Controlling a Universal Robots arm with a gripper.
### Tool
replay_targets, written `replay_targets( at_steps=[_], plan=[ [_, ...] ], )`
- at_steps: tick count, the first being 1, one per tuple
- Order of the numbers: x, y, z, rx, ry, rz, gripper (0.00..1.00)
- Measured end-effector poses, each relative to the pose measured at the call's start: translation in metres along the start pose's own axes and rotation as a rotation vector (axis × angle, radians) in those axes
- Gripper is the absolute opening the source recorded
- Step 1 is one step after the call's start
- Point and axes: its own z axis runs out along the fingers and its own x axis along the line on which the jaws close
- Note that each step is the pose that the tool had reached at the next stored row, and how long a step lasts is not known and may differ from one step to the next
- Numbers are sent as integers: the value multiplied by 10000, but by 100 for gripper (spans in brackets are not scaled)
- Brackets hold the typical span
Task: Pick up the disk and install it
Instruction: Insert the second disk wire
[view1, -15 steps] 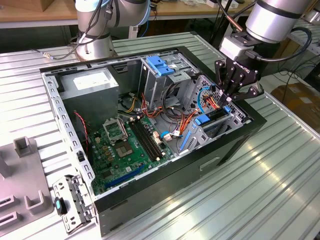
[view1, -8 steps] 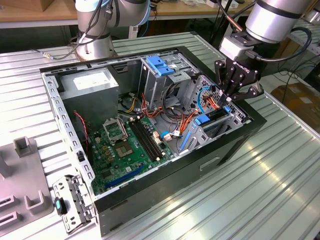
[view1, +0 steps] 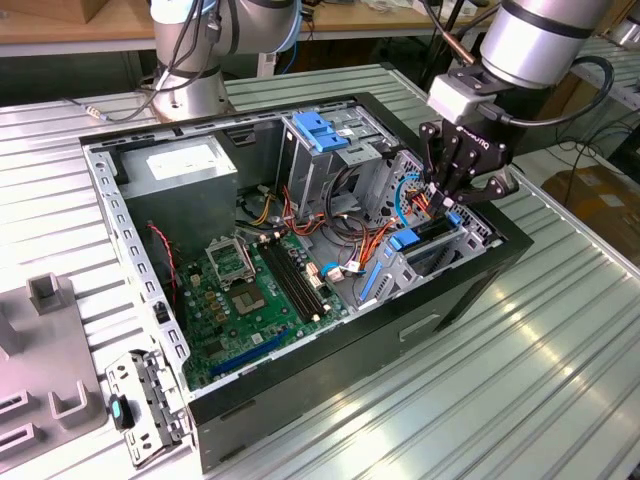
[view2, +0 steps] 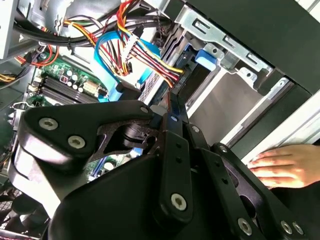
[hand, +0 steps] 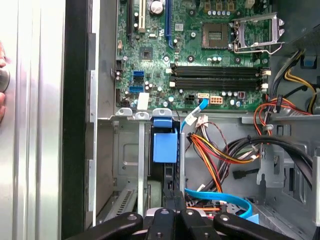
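Note:
The disk (view1: 428, 230) stands on edge in a slot of the metal drive cage (view1: 400, 275), at the exterior view's right end of the open computer case. Its dark body is mostly sunk in the slot, and a blue end tab (hand: 165, 145) shows at the motherboard end. My gripper (view1: 448, 212) hangs straight over the cage. Its fingers are shut, and the tips (hand: 172, 197) sit at the disk's upper edge. In the second wrist view the gripper (view2: 171, 102) points at the dark disk and its blue tab (view2: 205, 57).
Orange, red and yellow wire bundles (hand: 220, 152) and a blue flat cable (hand: 220, 197) lie right beside the slot. The motherboard (view1: 250, 290), power supply (view1: 185, 165) and a pale-blue latch plate (view1: 318, 130) fill the case. A hand (view2: 285, 167) rests outside the case wall. A loose bracket (view1: 145, 395) lies on the table.

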Motion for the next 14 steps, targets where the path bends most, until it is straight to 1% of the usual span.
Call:
replay_targets(
  at_steps=[1,3,4,7,8,9,10,11,13,14],
  plan=[
    [0,0,-6,0,1,1,11],
    [2,2,-48,-1,-8,2,11],
    [2,2,-75,-1,-9,2,11],
    [6,4,-179,-9,-40,1,11],
    [7,4,-198,-11,-42,1,11],
    [7,4,-199,-17,-59,1,11],
    [7,5,-199,-19,-133,-1,11],
    [7,6,-212,-24,-164,-3,11],
    [8,7,-250,-30,-167,-2,11],
    [7,8,-284,-35,-167,-1,11]
  ],
)
